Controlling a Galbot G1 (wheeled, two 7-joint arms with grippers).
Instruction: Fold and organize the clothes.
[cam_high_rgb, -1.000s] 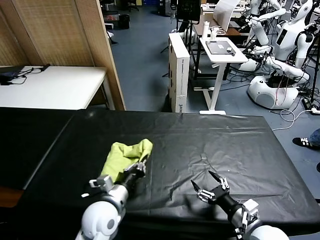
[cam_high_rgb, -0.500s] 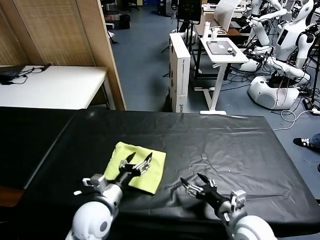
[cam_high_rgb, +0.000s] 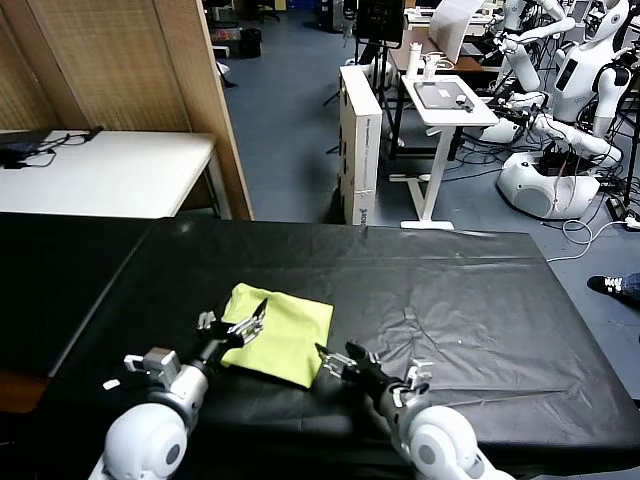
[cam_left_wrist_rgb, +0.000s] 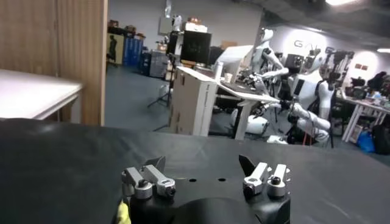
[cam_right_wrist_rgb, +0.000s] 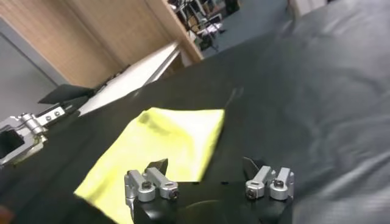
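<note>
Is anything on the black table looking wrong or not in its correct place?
Nothing stands out. The T-shirt lies folded flat on the black table, slightly askew to its edge; both pincers are open beside it.

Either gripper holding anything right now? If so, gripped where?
Nothing is held. The left gripper is open above the near-left edge of the folded T-shirt. The right gripper is open beside its near-right corner. The shirt lies flat on the black table.

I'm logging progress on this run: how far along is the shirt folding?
Mostly done, it seems: the T-shirt lies flat as a compact folded rectangle on the black table. Nothing is in hand: the left hand hovers open at its near left edge, and the right hand is open beside its near right corner. What's left, at most, is tidying or moving it.
</note>
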